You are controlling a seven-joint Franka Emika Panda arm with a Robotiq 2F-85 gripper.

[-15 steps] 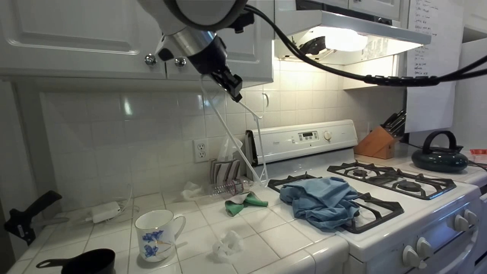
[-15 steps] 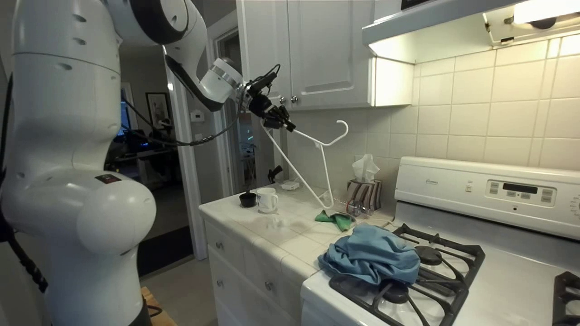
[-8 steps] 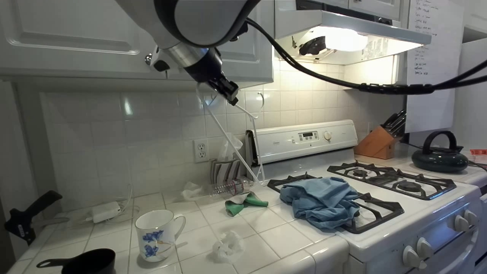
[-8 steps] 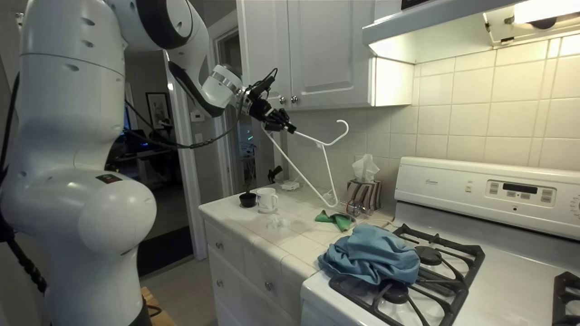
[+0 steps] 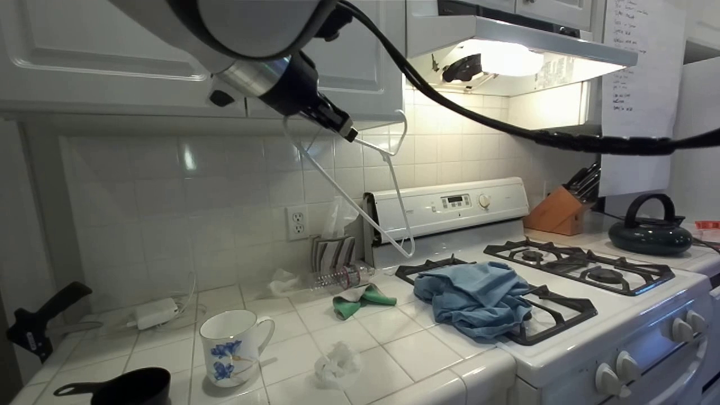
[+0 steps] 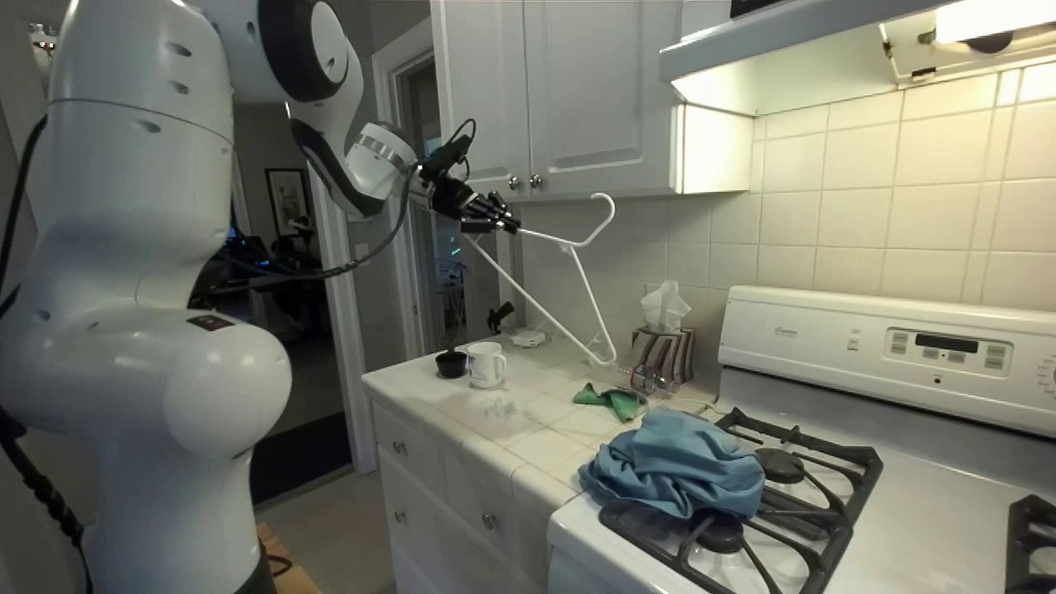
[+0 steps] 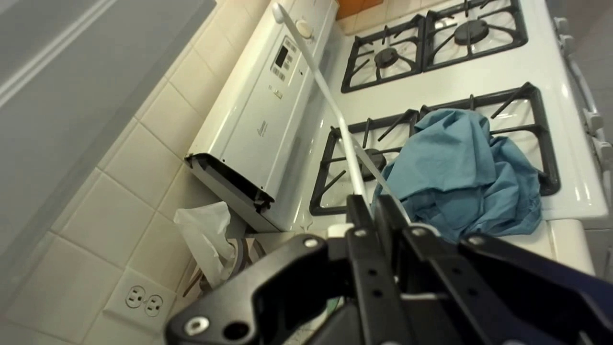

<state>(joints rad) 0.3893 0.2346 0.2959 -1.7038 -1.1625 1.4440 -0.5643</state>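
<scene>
My gripper [image 5: 350, 134] is shut on a white plastic hanger [image 5: 388, 153] and holds it in the air above the counter, below the upper cabinet. The hanger also shows in an exterior view [image 6: 587, 289], tilted, with its hook up and to the right of the gripper [image 6: 513, 223] and one corner hanging low. In the wrist view the hanger [image 7: 351, 158] runs forward from between the fingertips [image 7: 358, 211] towards the stove. A crumpled blue cloth [image 5: 472, 298] lies on the stove's near burner, apart from the hanger; it shows in the wrist view too [image 7: 455, 167].
A green cloth [image 5: 363, 301], a clear bottle [image 5: 344, 277], a striped tissue box [image 5: 333, 256], a flowered mug [image 5: 230, 349], crumpled tissue [image 5: 339, 364] and a black pan [image 5: 132, 385] are on the counter. The upper cabinet [image 6: 606, 99] and range hood [image 5: 554, 42] overhang.
The gripper has shifted a little to the left in an exterior view, still holding the hanger. The hanger has turned, with its hook and low corner now higher. The blue cloth has not moved.
</scene>
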